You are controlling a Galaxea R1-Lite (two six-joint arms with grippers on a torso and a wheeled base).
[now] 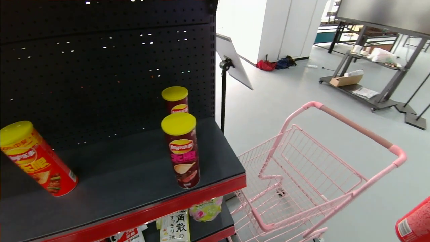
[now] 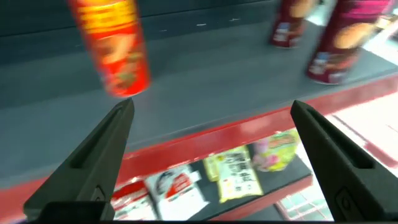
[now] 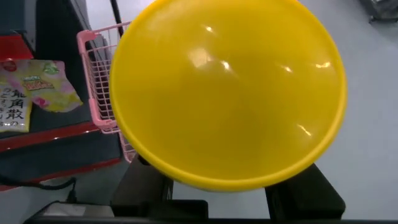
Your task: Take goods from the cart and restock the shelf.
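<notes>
Black shelf (image 1: 134, 174) with the red lip is the big thing here, pink cart (image 1: 352, 126) parked just beside it on the robot's right; on the deck a red-label can (image 1: 37, 159) stands at the left, two maroon cans (image 1: 181, 151) toward the right; the carried can (image 1: 415, 222) is low on the right, well apart from the shelf, right claw (image 3: 227, 194) clamped on it under its yellow lid (image 3: 227, 93); left claw (image 2: 211, 109) hangs spread wide, holding nothing, near the shelf edge; looks mid-carry to me; next it needs lifting over the lip and setting upright in the bare gap between the cans, no bumping.
</notes>
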